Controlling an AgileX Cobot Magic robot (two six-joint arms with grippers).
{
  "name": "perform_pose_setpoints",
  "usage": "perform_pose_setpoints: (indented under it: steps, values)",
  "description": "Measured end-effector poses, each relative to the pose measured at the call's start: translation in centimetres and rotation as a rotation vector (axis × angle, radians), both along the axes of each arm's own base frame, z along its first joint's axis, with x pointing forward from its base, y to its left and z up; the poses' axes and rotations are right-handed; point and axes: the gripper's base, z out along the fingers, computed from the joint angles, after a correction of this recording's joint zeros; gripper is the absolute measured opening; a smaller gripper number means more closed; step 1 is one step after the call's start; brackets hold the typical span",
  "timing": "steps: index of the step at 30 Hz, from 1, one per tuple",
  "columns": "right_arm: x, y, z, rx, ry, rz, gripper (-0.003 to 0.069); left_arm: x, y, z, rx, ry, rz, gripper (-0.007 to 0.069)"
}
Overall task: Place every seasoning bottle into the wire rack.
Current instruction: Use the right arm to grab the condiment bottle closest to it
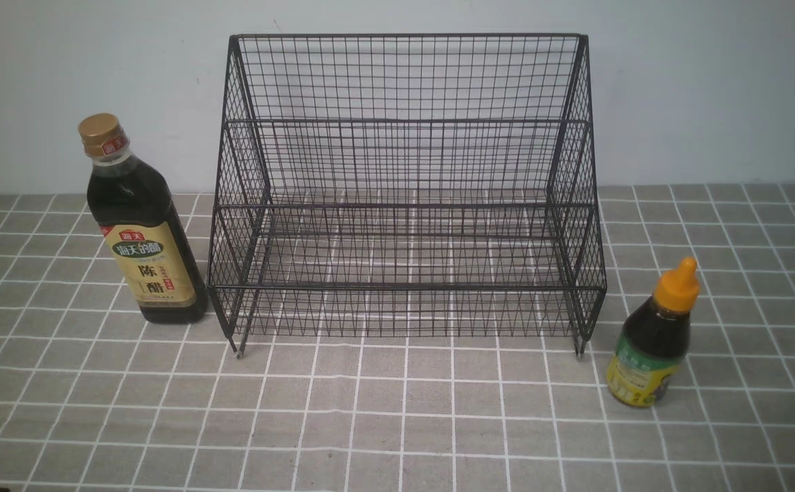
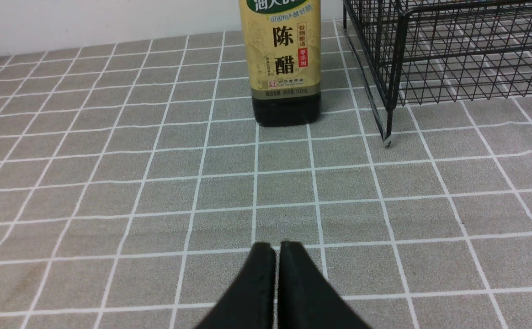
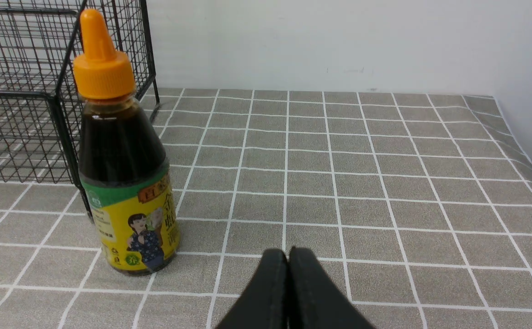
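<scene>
The black wire rack (image 1: 408,198) stands in the middle of the table, holding nothing. The tall dark bottle (image 1: 139,229) with gold cap and beige-green label stands upright just left of it; its lower half shows in the left wrist view (image 2: 285,64). The short bottle (image 1: 656,338) with orange nozzle cap and yellow-green label stands upright at the rack's front right corner, and shows in the right wrist view (image 3: 122,155). My left gripper (image 2: 277,246) is shut and holds nothing, well short of the tall bottle. My right gripper (image 3: 288,252) is shut and holds nothing, beside the short bottle. Neither gripper shows in the front view.
A grey cloth with white grid lines (image 1: 397,424) covers the table. A pale wall (image 1: 712,82) stands close behind the rack. The rack's corner leg (image 2: 388,123) stands near the tall bottle. The cloth's edge meets a side wall (image 3: 522,151).
</scene>
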Motion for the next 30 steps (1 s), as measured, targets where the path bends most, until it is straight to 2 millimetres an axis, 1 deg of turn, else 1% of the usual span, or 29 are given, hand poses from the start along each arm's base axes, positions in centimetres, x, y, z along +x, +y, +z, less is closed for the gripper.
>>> perform_pose_setpoints:
  steps: [22, 24, 26, 27, 30]
  values:
    - [0.0, 0.0, 0.1, -0.015, -0.015, 0.000, -0.0013, 0.0, 0.0, 0.0, 0.000, 0.000, 0.000, -0.0007]
    - [0.1, 0.1, 0.3, 0.053, -0.061, 0.000, -0.0013, 0.0, 0.0, 0.0, 0.000, 0.000, 0.000, -0.0007]
    - [0.2, 0.2, 1.0, 0.191, -0.138, -0.003, -0.0013, 0.0, 0.0, 0.0, 0.000, 0.000, 0.000, -0.0007]
    - [0.2, 0.3, 1.4, 0.292, -0.187, -0.007, -0.0013, 0.0, 0.0, 0.0, 0.000, 0.000, 0.000, -0.0007]
    - [0.2, 0.1, 2.4, 0.467, -0.298, -0.016, -0.0013, 0.0, 0.0, 0.0, 0.000, 0.000, 0.000, -0.0007]
